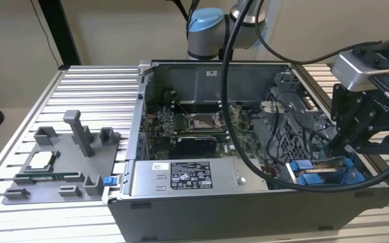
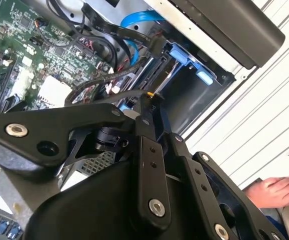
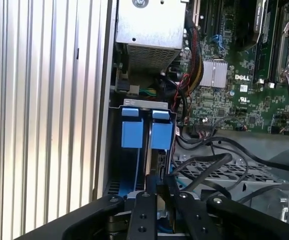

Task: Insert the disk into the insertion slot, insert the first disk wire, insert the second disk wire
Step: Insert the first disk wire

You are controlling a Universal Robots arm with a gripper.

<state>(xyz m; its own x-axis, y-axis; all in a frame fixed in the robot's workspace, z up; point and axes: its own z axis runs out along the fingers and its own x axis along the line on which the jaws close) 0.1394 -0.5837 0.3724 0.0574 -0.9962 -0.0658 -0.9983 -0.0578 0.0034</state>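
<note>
- Over at the exterior view's right, at the near corner of the open computer case [image 1: 248, 217], my claw [image 1: 336, 149] reaches down from above. Its black body hangs just inside the case's right wall.
- My claw is closed; whether it is gripping something, I cannot tell. In the second wrist view its tip [image 2: 152, 100] is down among dark wires [image 2: 109, 80] and blue plastic.
- Straight beneath me lies the insertion slot [image 1: 316, 178], with bright blue rails set in grey metal at that near right corner.
- In the first wrist view two blue tabs [image 3: 132, 131] stand side by side at the slot's end, just beyond my claw.
- Between the blue pieces in the exterior view, just under my claw, a thin silver-grey edge shows. I take it for the disk [image 1: 328, 162], at the slot's mouth. How deep it sits I cannot tell.
- Beside the slot, black wires loop over a panel of perforated metal [image 3: 219, 172].
- In the second wrist view a blue cable [image 2: 134, 20] curls near the slot.
- Along the case's near wall, to the exterior view's left of the slot, lies the grey labelled power-supply box [image 1: 181, 177]. The motherboard [image 1: 194, 126] lies farther in, beyond it.
- All of this stands on a slatted metal table [image 1: 93, 91]. A grey fixture [image 1: 52, 167] rests on it at the exterior view's left, well apart from me.
- Outside the case, a person's hand [image 2: 277, 192] shows over the table's slats in the second wrist view.
</note>
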